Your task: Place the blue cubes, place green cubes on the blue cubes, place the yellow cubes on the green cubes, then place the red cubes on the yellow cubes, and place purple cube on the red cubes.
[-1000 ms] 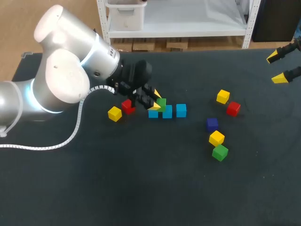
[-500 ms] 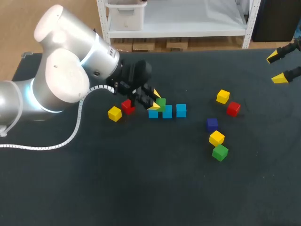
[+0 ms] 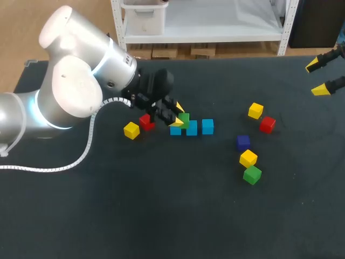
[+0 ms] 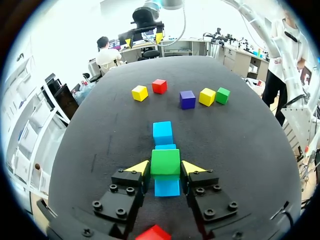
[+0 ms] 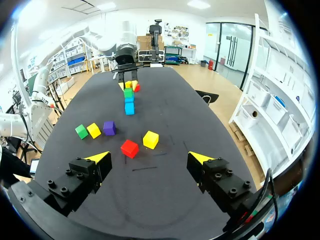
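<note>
Nothing has visibly moved: the left tool (image 4: 165, 169) stays clamped on a green cube (image 4: 165, 160), seating it across two neighbouring blue cubes (image 4: 166, 188) to begin the second layer. The right tool (image 5: 149, 157) waits spread wide, well clear.

Robotics lab, bench manipulation rig. What showed it: a big silver-grey robot arm (image 3: 70, 91) trailing a white coiled cable (image 3: 89, 139) over a flat table (image 3: 161, 216) covered in dark matte cloth. The black two-finger left gripper (image 4: 165, 167) pinched a small green cube (image 4: 165, 161), and the right gripper (image 5: 150, 157) hung spread wide over the same table. A small red cube (image 3: 267, 124), yellow cube (image 3: 255, 110) and purple cube (image 3: 243, 142) lay loose on the cloth.
</note>
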Action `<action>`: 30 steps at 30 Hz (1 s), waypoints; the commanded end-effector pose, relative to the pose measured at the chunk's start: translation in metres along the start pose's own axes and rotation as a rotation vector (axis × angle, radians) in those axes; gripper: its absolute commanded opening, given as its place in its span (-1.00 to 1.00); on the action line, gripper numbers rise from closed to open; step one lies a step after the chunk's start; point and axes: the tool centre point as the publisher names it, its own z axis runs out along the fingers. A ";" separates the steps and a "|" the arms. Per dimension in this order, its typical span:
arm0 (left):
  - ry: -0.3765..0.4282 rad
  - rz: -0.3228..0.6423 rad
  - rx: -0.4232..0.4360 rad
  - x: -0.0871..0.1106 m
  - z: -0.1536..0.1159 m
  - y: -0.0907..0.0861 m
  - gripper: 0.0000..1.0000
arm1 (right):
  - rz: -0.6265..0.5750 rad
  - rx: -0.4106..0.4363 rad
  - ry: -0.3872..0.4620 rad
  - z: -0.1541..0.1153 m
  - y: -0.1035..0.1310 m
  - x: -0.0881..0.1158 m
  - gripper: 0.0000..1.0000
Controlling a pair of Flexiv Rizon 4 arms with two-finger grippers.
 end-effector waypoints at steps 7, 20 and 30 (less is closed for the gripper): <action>-0.002 0.007 0.014 0.001 0.000 0.002 1.00 | -0.001 0.001 -0.001 0.000 0.000 0.000 1.00; -0.008 0.003 -0.031 0.004 -0.042 -0.013 1.00 | -0.001 0.001 -0.001 0.000 0.000 0.000 1.00; 0.017 -0.045 -0.049 0.029 -0.089 -0.029 1.00 | -0.001 0.001 -0.001 0.000 0.000 0.000 1.00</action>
